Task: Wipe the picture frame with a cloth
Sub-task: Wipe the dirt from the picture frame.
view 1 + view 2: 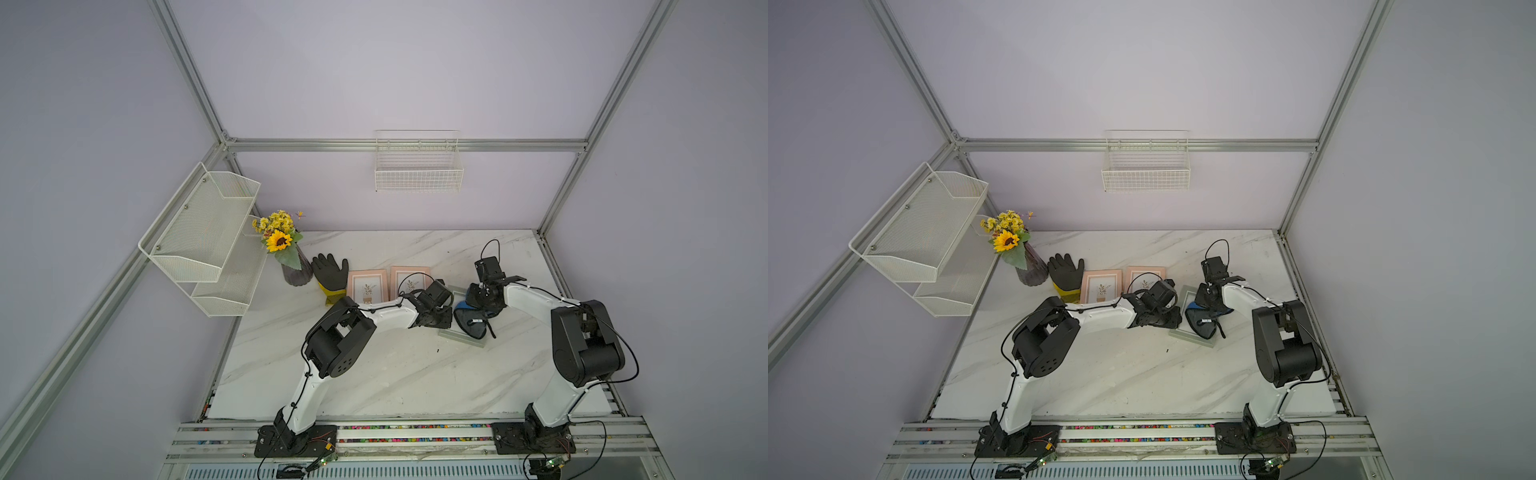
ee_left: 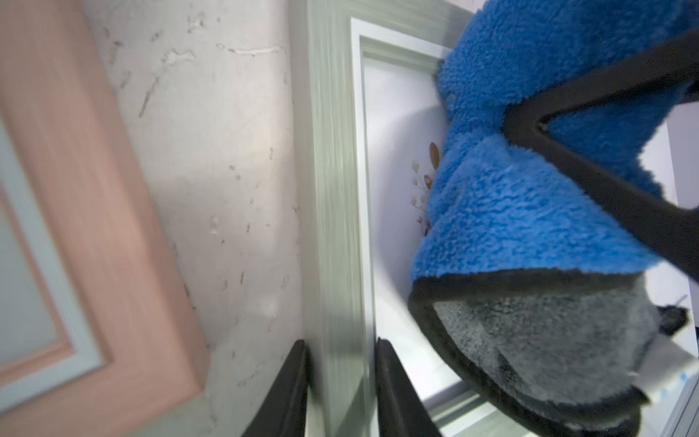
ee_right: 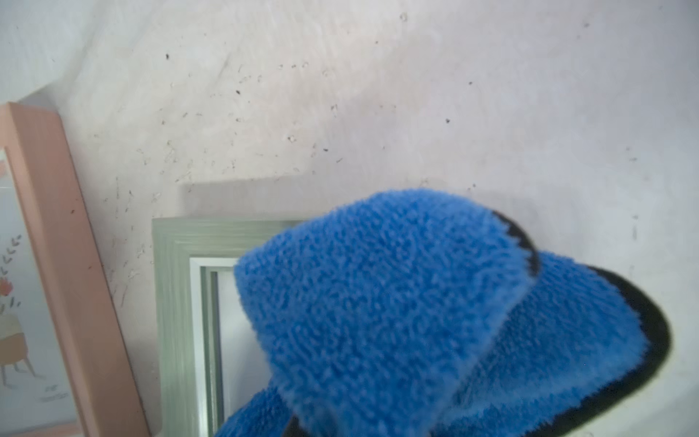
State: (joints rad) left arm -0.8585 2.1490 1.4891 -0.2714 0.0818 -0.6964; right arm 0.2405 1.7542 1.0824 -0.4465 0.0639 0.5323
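Note:
A grey-green picture frame [image 1: 462, 337] [image 2: 329, 189] [image 3: 170, 283] lies flat on the marble table, right of centre. My left gripper [image 1: 444, 319] [image 2: 340, 342] is shut on its left border, one finger outside the rail and one on the glass side. The cloth [image 1: 471, 323] [image 1: 1202, 323] [image 2: 529, 208] [image 3: 397, 302], blue with a grey reverse and dark edging, is bunched on the frame's glass. My right gripper [image 1: 480, 300] is shut on the cloth from above, and its fingertips are buried in the blue pile.
Two pink frames [image 1: 368, 286] [image 1: 409, 277] stand behind the left arm. A black-and-yellow glove [image 1: 330, 272] and a vase of yellow flowers [image 1: 291, 257] stand further left. A white mesh shelf [image 1: 203, 232] and a wire basket [image 1: 417, 170] hang on the walls.

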